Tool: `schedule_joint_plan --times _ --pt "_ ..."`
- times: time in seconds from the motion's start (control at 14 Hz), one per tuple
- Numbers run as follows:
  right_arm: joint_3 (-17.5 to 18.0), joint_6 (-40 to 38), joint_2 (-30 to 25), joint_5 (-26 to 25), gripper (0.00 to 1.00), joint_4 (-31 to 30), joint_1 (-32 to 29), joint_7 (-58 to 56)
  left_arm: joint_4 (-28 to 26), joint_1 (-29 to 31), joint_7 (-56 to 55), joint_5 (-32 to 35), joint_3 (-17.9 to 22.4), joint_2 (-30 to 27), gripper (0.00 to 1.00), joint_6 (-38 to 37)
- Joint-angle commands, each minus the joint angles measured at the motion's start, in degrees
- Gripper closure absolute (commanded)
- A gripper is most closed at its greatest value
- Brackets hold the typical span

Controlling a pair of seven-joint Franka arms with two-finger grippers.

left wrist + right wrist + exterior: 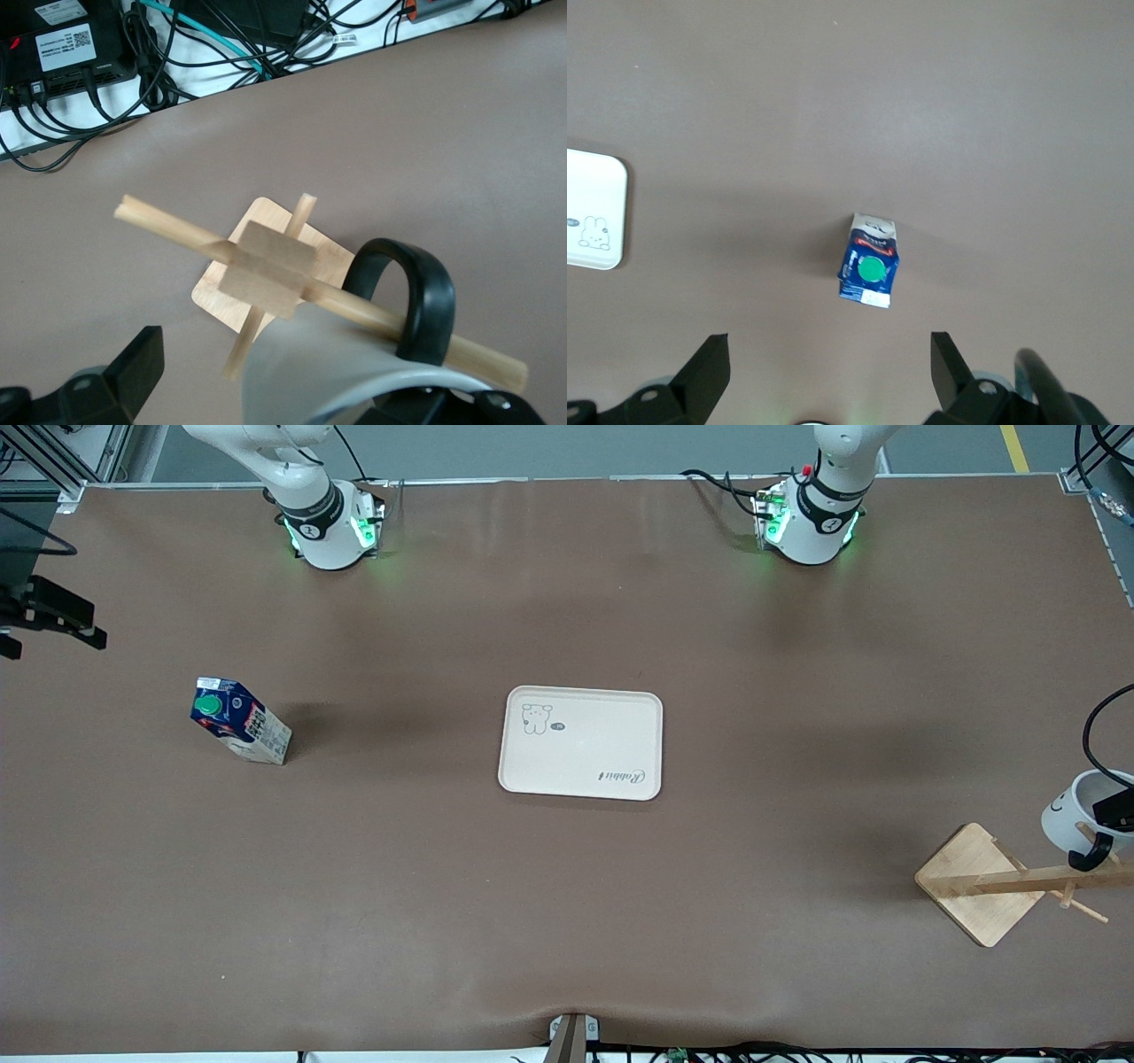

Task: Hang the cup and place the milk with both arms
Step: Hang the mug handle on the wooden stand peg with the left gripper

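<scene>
The white cup (1067, 813) hangs at the wooden rack (979, 881) at the left arm's end of the table. Its black handle (416, 292) is looped over a peg (354, 305) of the rack. My left gripper (1114, 808) is at the cup. In the left wrist view the left gripper (261, 354) stands open around the cup (328, 372), with one finger (133, 363) well clear of it. The milk (239, 722) stands on the table toward the right arm's end. My right gripper (828, 341) is open and empty high above the milk (868, 270).
A cream tray (580, 775) with a rabbit drawing lies in the middle of the table and also shows in the right wrist view (594, 239). Cables and boxes (62, 44) lie off the table's edge near the rack.
</scene>
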Motion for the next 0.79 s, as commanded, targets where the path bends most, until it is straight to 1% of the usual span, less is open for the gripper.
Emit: schedule_joint_plan --times 0.0,0.07,0.14,0.29,0.43,0.57,0.71 --pt "0.48 3.66 -7.01 0.34 0.0 -10.67 -2.03 0.62 1.49 -0.93 -1.93 -1.99 0.06 1.76 0.0 2.3" --pt "0.56 3.65 -6.84 0.34 0.0 -10.58 -3.69 0.62 1.4 -0.93 -2.11 -1.99 0.33 1.85 0.0 2.3" --pt "0.56 3.65 -6.57 0.25 0.0 -9.97 -3.88 0.62 0.88 -0.93 -2.2 -1.99 0.68 1.76 0.0 2.3" --pt "0.83 3.57 -4.3 0.42 0.0 -6.39 -3.45 0.62 0.17 -0.85 -2.11 -1.99 1.73 1.85 0.0 2.3" --pt "1.0 0.25 -2.1 0.43 0.0 -2.95 -2.05 1.93 -0.53 -0.76 -2.37 -2.08 1.74 1.76 0.0 2.21" --pt "1.0 -0.04 -1.92 0.34 0.0 -2.67 -0.91 7.98 -0.53 -0.49 -2.72 -2.08 1.74 1.59 0.0 1.6" --pt "0.92 -0.12 -0.87 -0.8 0.0 -2.06 1.03 8.8 -0.44 0.03 -2.64 -1.99 1.74 1.06 0.0 -0.76"
